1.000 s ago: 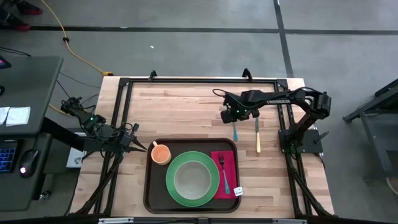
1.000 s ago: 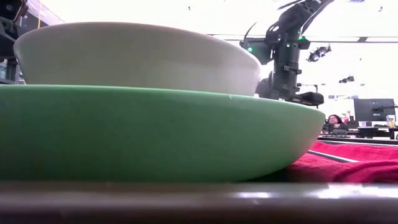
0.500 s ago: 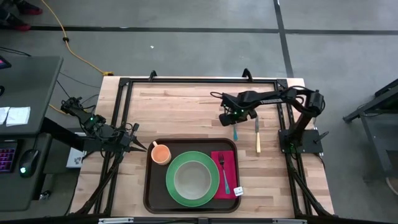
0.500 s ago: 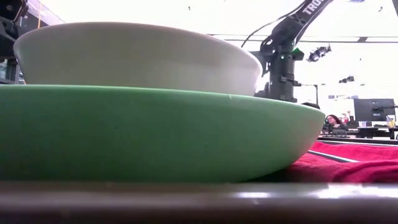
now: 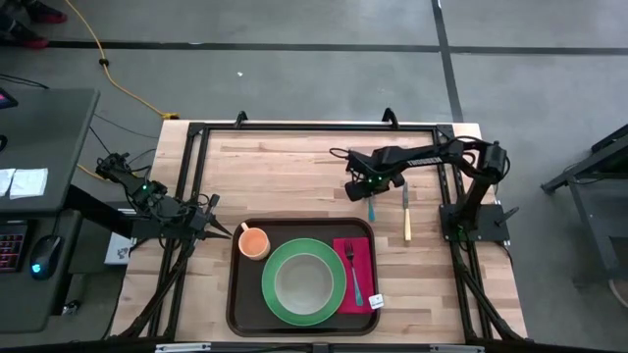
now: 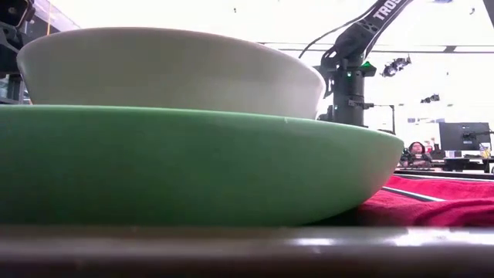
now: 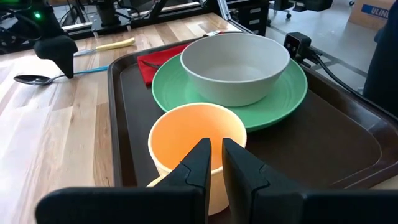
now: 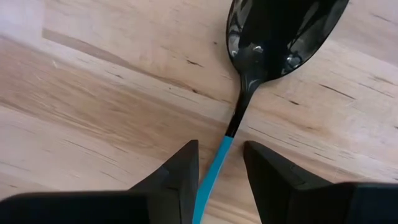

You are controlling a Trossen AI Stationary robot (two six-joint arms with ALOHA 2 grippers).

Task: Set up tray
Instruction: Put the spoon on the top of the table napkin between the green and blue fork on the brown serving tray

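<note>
Right tool (image 8: 219,171) is down over the spoon (image 8: 273,37) on the worktop (image 5: 285,167), fingers narrowly apart astride its blue handle. Tray (image 5: 239,294) sits near the front edge; left tool (image 7: 214,163) nearly closed beside the cup (image 7: 186,137)

Landmark: large dark brown rectangular tray (image 5: 235,294) with raised rim, near the table's front edge. Inside it, little free floor: orange cup (image 5: 254,241) in the far-left corner, green plate (image 5: 303,281) with white bowl (image 5: 303,280) in the middle, red napkin (image 5: 355,276) with fork (image 5: 351,267) along the right. Beyond the far rim, bare wood across the left and centre. Beyond the far-right corner, blue-handled spoon (image 5: 371,207), straddled by the right gripper (image 8: 219,163) with parted fingers, and beside it a wooden-handled knife (image 5: 407,215). Just off the left rim, the left gripper (image 7: 214,160), nearly closed at the cup.
</note>
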